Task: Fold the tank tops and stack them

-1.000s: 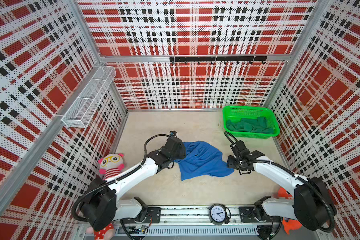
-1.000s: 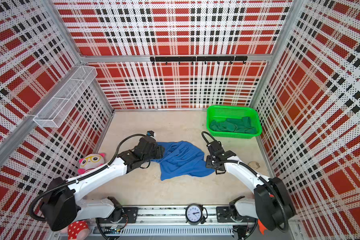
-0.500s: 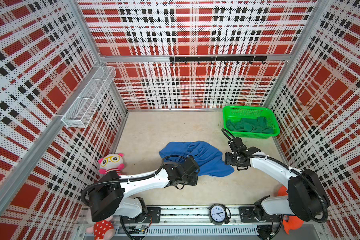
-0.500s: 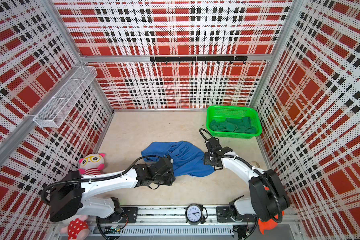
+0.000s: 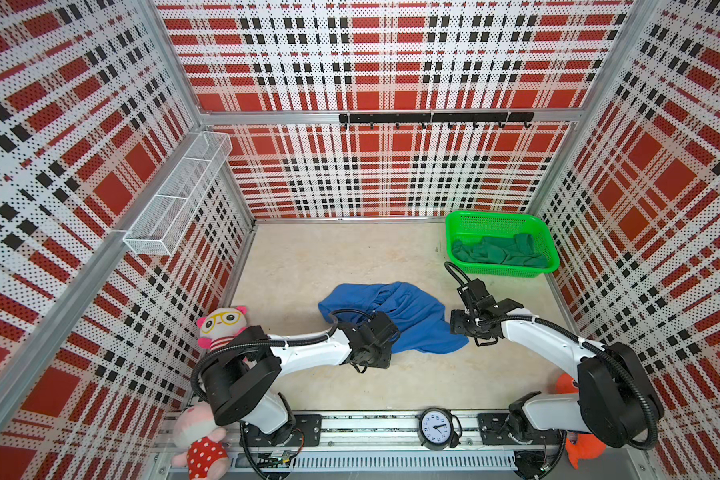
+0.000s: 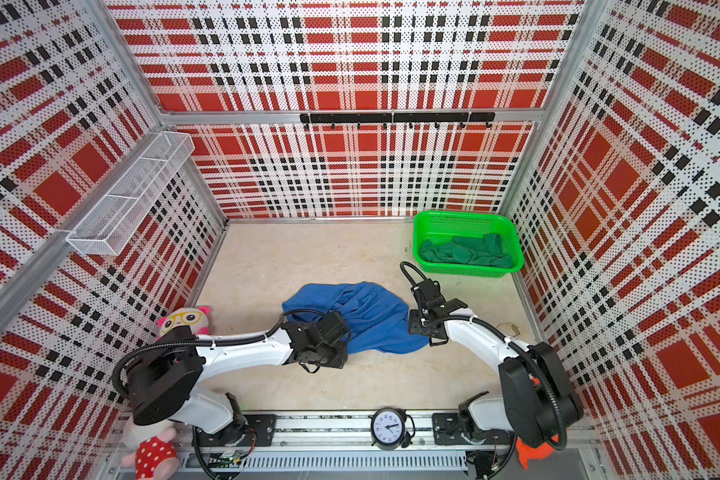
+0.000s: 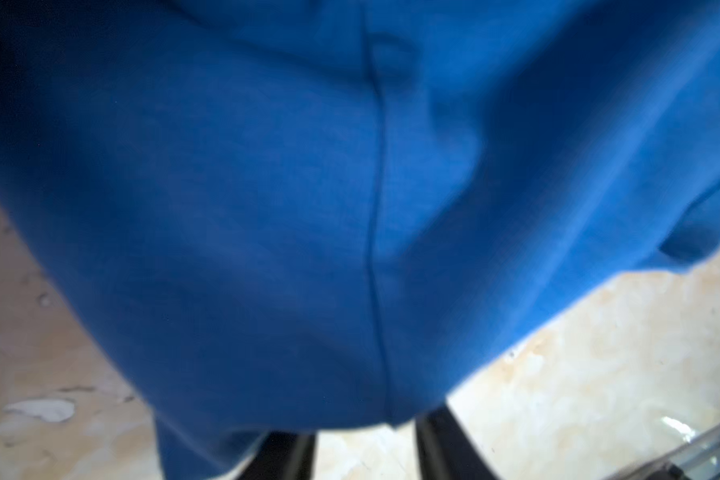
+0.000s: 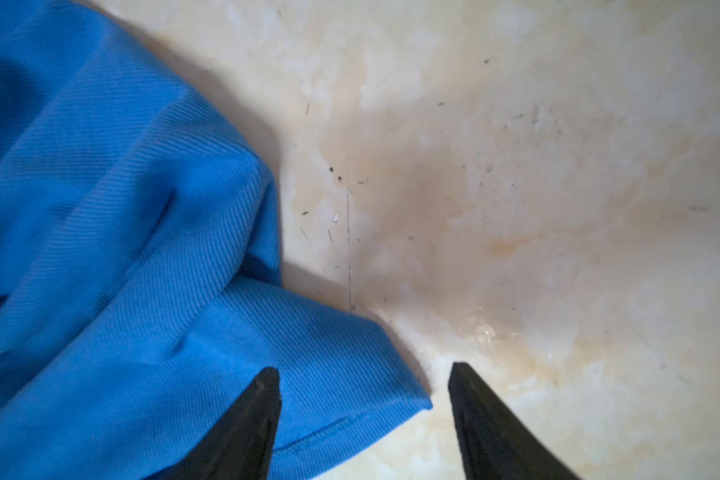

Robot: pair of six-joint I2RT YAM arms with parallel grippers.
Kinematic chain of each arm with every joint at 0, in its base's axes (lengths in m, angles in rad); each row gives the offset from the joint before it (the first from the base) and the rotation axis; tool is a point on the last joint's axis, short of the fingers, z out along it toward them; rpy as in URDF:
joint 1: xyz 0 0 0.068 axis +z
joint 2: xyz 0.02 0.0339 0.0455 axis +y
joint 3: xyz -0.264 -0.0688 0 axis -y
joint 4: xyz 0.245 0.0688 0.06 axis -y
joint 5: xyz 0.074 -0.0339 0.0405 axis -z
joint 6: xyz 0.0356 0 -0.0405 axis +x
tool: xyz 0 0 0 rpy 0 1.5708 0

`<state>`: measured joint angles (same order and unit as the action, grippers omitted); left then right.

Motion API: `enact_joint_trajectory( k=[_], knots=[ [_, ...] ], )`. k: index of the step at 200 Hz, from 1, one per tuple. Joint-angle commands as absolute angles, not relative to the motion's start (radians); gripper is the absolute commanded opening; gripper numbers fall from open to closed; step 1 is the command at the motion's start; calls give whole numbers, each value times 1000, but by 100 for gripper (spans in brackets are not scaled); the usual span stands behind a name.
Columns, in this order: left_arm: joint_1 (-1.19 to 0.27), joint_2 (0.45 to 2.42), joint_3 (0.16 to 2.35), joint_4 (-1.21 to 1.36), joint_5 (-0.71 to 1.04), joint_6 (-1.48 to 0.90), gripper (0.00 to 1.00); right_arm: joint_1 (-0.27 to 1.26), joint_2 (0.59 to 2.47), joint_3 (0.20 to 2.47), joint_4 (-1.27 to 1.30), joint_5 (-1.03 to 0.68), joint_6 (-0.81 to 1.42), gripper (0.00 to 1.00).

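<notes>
Mid-worktop [image 5: 329, 257], my right fingers [image 8: 262, 407] stand spread astride the crumpled blue tank top's [image 5: 412, 316] hem corner at its 4 o'clock, seemingly to pinch and spread it. My left fingers [image 7: 441, 440], at 7 o'clock, are cloth-draped and their grip is unclear. The green tank top [image 5: 499, 251] lies in the basket [image 5: 491, 216] at 1 o'clock.

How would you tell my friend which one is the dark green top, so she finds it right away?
Find the far right corner of the beige table, where a bright green mesh basket sits. The dark green tank top lies crumpled inside it. It is soft cloth, darker than the basket, while the blue tank top lies out on the table.
</notes>
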<state>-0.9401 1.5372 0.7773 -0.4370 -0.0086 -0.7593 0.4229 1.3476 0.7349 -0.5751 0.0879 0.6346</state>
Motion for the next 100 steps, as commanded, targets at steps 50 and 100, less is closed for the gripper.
enact_joint_trajectory(
  k=[50, 100],
  knots=[
    [-881, 1587, 857, -431, -42, -665, 8, 417, 1313, 716, -548, 71, 643, 69],
    [-871, 1551, 924, -483, -55, -646, 0, 417, 1306, 716, -552, 63, 633, 69]
  ],
)
